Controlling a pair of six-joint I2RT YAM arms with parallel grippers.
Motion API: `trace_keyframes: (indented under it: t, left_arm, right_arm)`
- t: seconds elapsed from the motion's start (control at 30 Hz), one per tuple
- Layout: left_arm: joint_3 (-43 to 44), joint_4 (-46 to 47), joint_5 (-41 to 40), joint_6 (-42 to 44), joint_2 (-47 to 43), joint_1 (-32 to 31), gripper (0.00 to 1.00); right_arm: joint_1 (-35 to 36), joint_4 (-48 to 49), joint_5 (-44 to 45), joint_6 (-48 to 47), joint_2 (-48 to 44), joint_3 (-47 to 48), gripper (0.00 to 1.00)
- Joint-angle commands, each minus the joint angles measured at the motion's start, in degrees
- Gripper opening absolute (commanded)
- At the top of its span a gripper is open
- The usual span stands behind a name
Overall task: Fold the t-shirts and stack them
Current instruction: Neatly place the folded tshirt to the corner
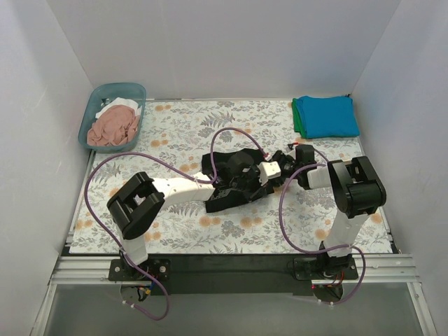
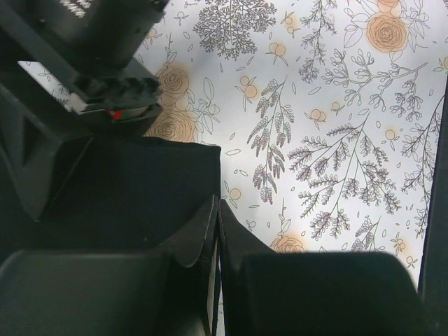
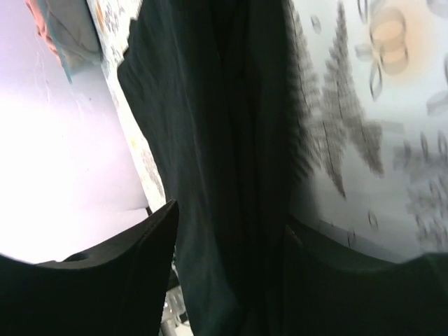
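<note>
The black t-shirt (image 1: pixel 225 162) lies crumpled in the middle of the floral table cloth. Both grippers meet over it. My left gripper (image 1: pixel 234 189) is shut, its tips (image 2: pixel 218 203) empty above an edge of the black t-shirt (image 2: pixel 140 182). My right gripper (image 1: pixel 253 173) faces it from the right and also shows in the left wrist view (image 2: pixel 105 77). Its jaws (image 3: pixel 227 210) stand partly apart with a thick bunch of the black t-shirt (image 3: pixel 224 126) filling the gap. A folded teal-blue t-shirt (image 1: pixel 327 115) lies on a green one (image 1: pixel 296 120) at the back right.
A teal plastic tub (image 1: pixel 94 112) at the back left holds a dusty pink t-shirt (image 1: pixel 115 127) and a white one (image 1: pixel 117 104). White walls close in three sides. Purple cables loop over the table cloth (image 1: pixel 210 231) near both arms.
</note>
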Motion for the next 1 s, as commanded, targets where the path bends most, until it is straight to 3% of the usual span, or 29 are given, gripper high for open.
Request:
trace_keyframes:
  t: [0.0,0.3,0.37,0.4,0.47,0.5,0.6,0.73,0.8,0.97]
  left_arm:
    - [1.7,1.1,2.3,-0.4,-3.4,0.1,0.0]
    - [2.0,1.3,2.0,-1.1,-3.3,0.7,0.0]
    - [2.0,1.0,2.0,-1.3,-3.4,1.0,0.0]
    - [2.5,0.5,1.7,-1.4,-3.6,1.1,0.0]
    - [4.0,-3.6,1.7,-3.5,-3.9,2.2,0.16]
    - [4.5,-4.9,2.6,-4.9,-4.4,3.3,0.32]
    - [5.7,-10.0,6.9,-9.7,-8.0,8.5,0.48]
    - [4.5,-16.0,7.4,-11.8,-14.8,12.2,0.56]
    - [2.3,-16.8,6.0,-12.6,-16.9,13.4,0.59]
    - [-0.6,-20.4,4.2,-14.3,-21.1,15.9,0.79]
  right_arm:
    - [1.0,1.2,7.5,0.2,4.0,2.5,0.59]
    - [3.2,1.4,10.7,-0.6,7.9,6.4,0.45]
    - [3.2,1.5,10.3,-1.9,8.3,7.3,0.34]
    - [3.1,1.4,9.9,-4.7,8.5,8.0,0.14]
    - [2.6,0.8,9.8,-8.1,8.3,10.5,0.01]
    - [2.3,0.1,9.8,-9.6,7.7,11.5,0.01]
    - [0.9,-9.3,9.1,-19.8,7.7,19.5,0.01]
    - [0.2,-24.1,10.4,-39.7,8.9,32.4,0.01]
    - [-0.5,-29.9,11.9,-44.3,10.7,39.7,0.01]
    - [-2.8,-41.3,16.2,-56.5,18.7,57.5,0.01]
